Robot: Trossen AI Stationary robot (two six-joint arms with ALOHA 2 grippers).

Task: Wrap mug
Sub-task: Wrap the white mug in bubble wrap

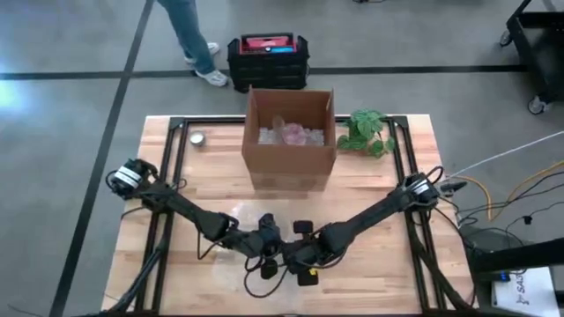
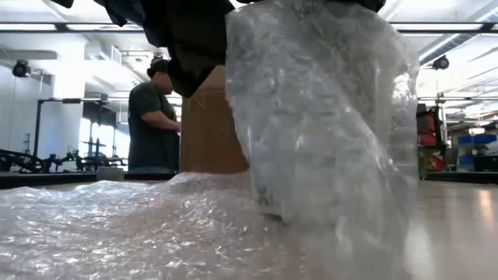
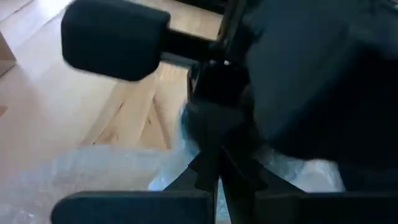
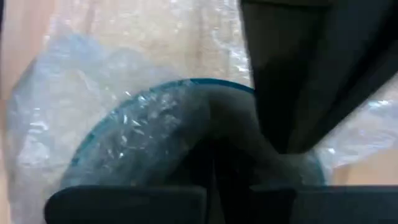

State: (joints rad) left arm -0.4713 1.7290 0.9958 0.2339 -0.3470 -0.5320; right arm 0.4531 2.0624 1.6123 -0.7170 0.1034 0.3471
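Note:
The mug (image 4: 155,134), with a blue rim, stands upright inside clear bubble wrap (image 2: 327,117), near the table's front edge. The wrap rises around it as a column, and the rest of the sheet (image 2: 117,225) lies spread on the table. Both grippers meet over the mug's top. My left gripper (image 1: 269,258) comes from the left and my right gripper (image 1: 298,258) from the right. In its wrist view my left gripper (image 3: 217,171) is shut beside the wrapped rim. My right gripper (image 4: 214,158) is shut and points down at the mug's mouth. My left gripper is shut at the bubble wrap by the mug's rim (image 3: 185,121), slanting down from the table's left. The fingers and the other arm hide the place of contact, so I cannot tell how many layers it has. My right gripper points its shut fingers down from above onto the wrap over the mug's mouth (image 4: 186,118). The wrap dips inward there. The mug stands upright on the table below it.
An open cardboard box (image 1: 291,141) with wrapped items stands at the middle of the table's far side. A small plant (image 1: 366,132) is to its right and a small tin (image 1: 197,138) to its left. A person (image 2: 156,117) stands beyond the table.

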